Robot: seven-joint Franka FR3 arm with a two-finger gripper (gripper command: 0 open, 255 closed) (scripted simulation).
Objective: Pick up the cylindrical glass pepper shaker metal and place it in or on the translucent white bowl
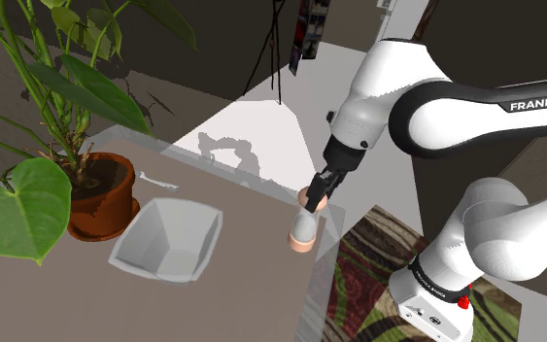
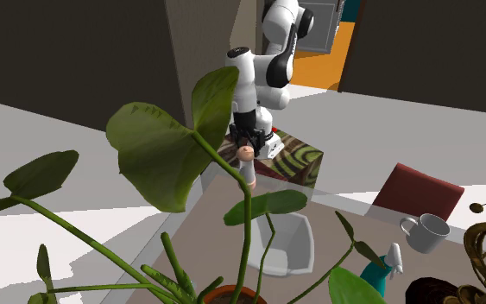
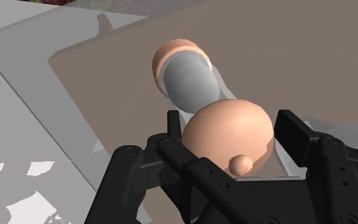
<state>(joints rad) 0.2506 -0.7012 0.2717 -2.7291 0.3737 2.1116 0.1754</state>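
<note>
Black fingers (image 3: 174, 130) of our end effector (image 3: 231, 127) sit closest to us, one on each side of the round peach-coloured top of the tall, round pepper shaker (image 3: 187, 79) with its grey glassy middle. They look pressed tight on that top, so we judge that we are gripping it.

In the shoulder view the pepper shaker (image 1: 303, 225) stands up straight on the flat brown desk (image 1: 242, 282), right by the edge on the side of the big white arm (image 1: 397, 97). Its bottom looks like it rests on the desk. The white bowl (image 1: 188, 233) with slanted sides sits well apart, toward that view's left, near a round brown plant pot (image 1: 101, 199).

We think the lifting step comes now. To do it well, we should squeeze firmly and go straight up so the pepper shaker does not tip. Then we carry it slowly across to the white bowl and lower it gently inside before letting go.
</note>
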